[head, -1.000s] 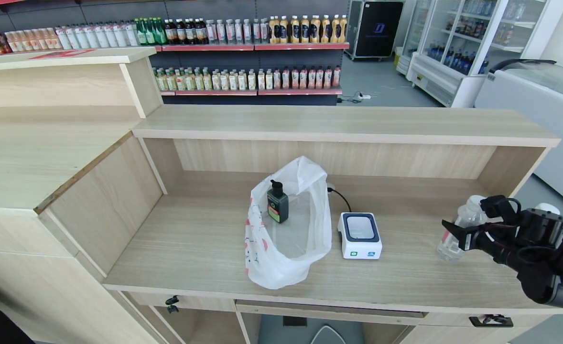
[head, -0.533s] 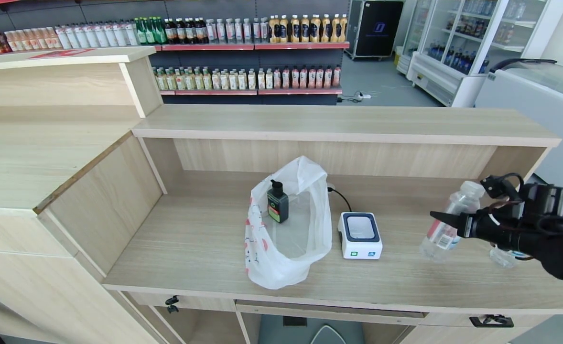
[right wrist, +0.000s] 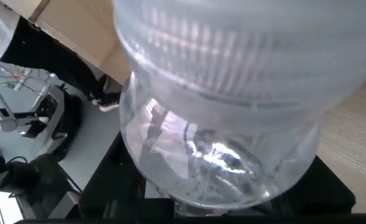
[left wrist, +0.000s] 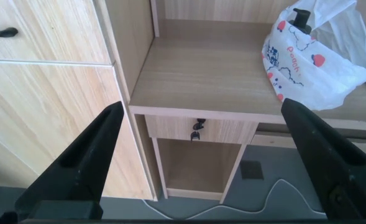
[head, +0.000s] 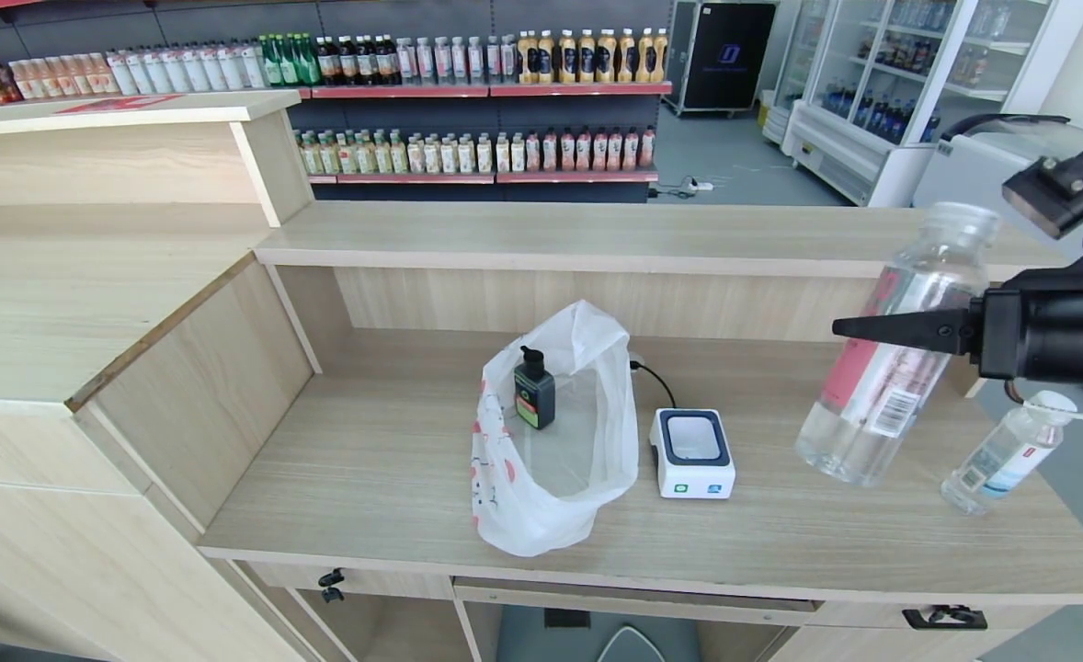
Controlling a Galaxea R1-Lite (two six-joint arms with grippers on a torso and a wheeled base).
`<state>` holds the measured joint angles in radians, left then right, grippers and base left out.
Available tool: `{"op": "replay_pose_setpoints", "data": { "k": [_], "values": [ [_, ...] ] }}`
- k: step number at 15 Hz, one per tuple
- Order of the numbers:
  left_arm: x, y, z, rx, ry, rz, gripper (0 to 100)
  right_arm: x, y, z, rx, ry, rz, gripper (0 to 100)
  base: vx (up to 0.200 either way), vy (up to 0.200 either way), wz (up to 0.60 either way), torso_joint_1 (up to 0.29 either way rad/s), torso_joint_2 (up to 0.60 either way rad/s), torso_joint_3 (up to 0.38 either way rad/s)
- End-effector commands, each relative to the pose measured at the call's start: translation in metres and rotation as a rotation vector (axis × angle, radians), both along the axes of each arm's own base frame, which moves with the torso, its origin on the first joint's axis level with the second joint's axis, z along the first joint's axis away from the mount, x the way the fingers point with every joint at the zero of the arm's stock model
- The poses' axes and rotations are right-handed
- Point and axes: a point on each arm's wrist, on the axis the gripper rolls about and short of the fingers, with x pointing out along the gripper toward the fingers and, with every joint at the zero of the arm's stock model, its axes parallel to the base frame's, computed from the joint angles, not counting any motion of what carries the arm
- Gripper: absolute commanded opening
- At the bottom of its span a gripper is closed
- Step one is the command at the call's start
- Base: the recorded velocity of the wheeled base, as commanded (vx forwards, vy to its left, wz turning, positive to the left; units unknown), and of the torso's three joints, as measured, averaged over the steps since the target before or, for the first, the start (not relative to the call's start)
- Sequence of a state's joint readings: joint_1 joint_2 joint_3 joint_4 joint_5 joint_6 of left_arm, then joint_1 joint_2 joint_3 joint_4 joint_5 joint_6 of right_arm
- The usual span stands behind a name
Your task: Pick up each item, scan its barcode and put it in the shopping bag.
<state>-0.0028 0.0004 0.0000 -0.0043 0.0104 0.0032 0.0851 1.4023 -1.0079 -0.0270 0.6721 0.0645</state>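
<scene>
My right gripper (head: 909,336) is shut on a clear water bottle (head: 891,354) with a pink label, held tilted in the air above the counter's right side, right of the white barcode scanner (head: 691,450). The right wrist view looks straight onto the bottle (right wrist: 220,118) between the fingers. A second, smaller clear bottle (head: 1001,455) stands tilted near the counter's right edge. The white shopping bag (head: 551,441) stands open mid-counter with a dark pump bottle (head: 533,391) inside. My left gripper (left wrist: 201,162) hangs open higher than the counter top, the bag (left wrist: 319,56) off to its right.
The wooden counter (head: 394,460) has a raised back shelf (head: 652,239) and a side wall on the left. The scanner's cable (head: 654,379) runs behind the bag. Drawers (left wrist: 40,74) and a keyed lock (left wrist: 197,129) sit under the counter.
My right gripper has lifted the clear bottle from the counter's right end up and toward the camera, uncovering the smaller bottle behind it. Bag, scanner and pump bottle stay put.
</scene>
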Motion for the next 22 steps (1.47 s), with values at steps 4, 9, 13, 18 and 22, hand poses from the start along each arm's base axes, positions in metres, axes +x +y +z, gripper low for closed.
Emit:
{"op": "replay_pose_setpoints", "data": {
  "k": [4, 9, 13, 18, 22],
  "values": [
    [0.0, 0.0, 0.0, 0.0, -0.001, 0.0, 100, -0.061, 0.022, 0.041, -0.087, -0.107, -0.13, 0, 0.0, 0.0, 0.0, 0.0, 0.0, 0.0],
    [0.0, 0.0, 0.0, 0.0, -0.001, 0.0, 100, -0.081, 0.057, 0.077, 0.015, -0.062, -0.192, 0, 0.0, 0.0, 0.0, 0.0, 0.0, 0.0],
    [0.0, 0.0, 0.0, 0.0, -0.001, 0.0, 100, -0.109, 0.073, 0.102, 0.082, 0.045, -0.105, 0, 0.0, 0.0, 0.0, 0.0, 0.0, 0.0],
    [0.0, 0.0, 0.0, 0.0, -0.001, 0.0, 100, -0.136, 0.066, 0.098, 0.046, 0.113, -0.021, 0, 0.0, 0.0, 0.0, 0.0, 0.0, 0.0],
    [0.0, 0.0, 0.0, 0.0, -0.001, 0.0, 100, -0.149, 0.067, 0.097, 0.026, 0.126, 0.061, 0, 0.0, 0.0, 0.0, 0.0, 0.0, 0.0]
  ]
}}
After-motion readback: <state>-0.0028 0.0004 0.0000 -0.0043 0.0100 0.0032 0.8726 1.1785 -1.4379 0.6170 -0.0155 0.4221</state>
